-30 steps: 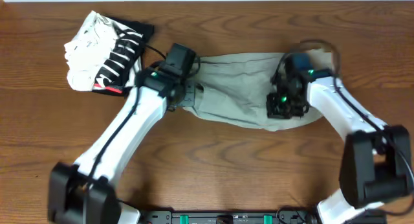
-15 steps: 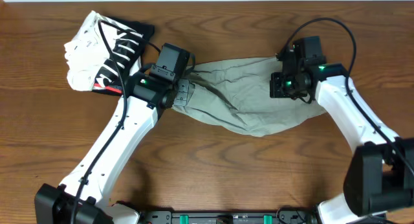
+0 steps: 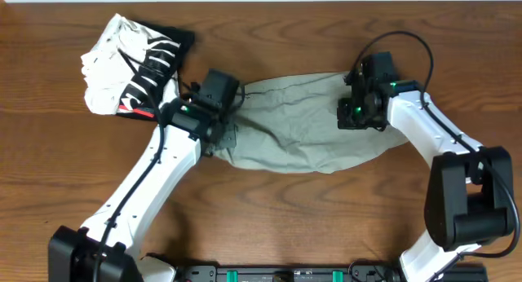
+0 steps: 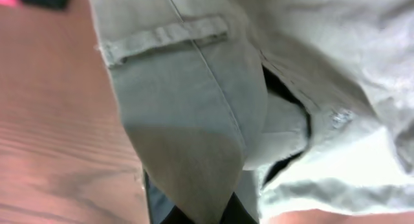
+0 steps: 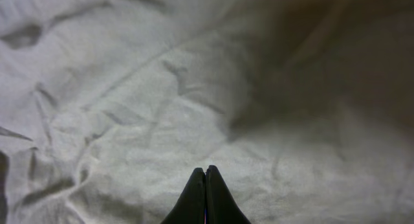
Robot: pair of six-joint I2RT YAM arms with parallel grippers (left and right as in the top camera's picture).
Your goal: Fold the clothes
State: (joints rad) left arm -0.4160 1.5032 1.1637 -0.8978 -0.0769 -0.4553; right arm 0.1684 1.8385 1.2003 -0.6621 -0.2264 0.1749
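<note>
The shorts (image 3: pixel 294 131) lie rumpled across the middle of the table (image 3: pixel 326 233), stretched left to right, with no clean fold made yet. My left gripper (image 4: pixel 197 208) pinches their left end. My right gripper (image 5: pixel 206 179) is closed above the right end, holding nothing I can see.

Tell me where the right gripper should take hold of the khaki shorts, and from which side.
Probably the loose edge at the right end of the shorts, pinched from straight above: the cloth lies flat on the table, so no side entry. The left gripper holds the belt-loop end.
</note>
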